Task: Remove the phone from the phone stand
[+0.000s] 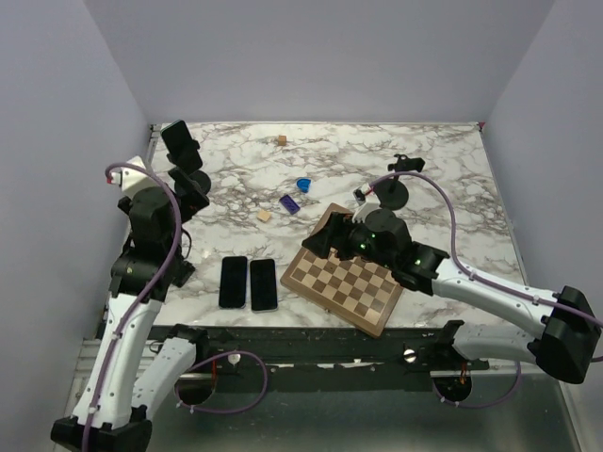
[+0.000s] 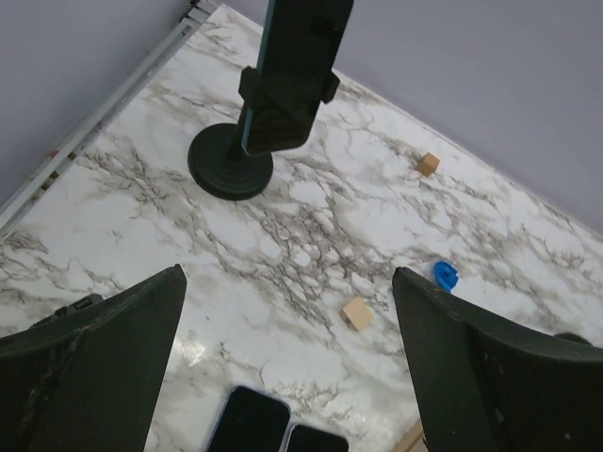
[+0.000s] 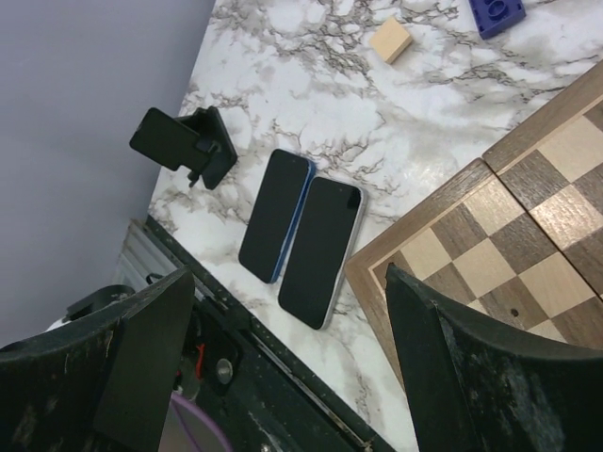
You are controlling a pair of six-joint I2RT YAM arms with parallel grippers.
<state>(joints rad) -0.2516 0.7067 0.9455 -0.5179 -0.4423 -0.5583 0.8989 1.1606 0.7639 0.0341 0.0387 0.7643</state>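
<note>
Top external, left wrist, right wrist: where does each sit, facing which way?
Top external: above and behind the bases, looking down the white marble table; both arms show.
Left wrist: over the table, facing the black phone on its black round-based stand; own open jaws frame it.
Right wrist: looks down at the wooden chessboard; open jaws show.
Shared: both wrist views catch the two dark phones lying flat.
</note>
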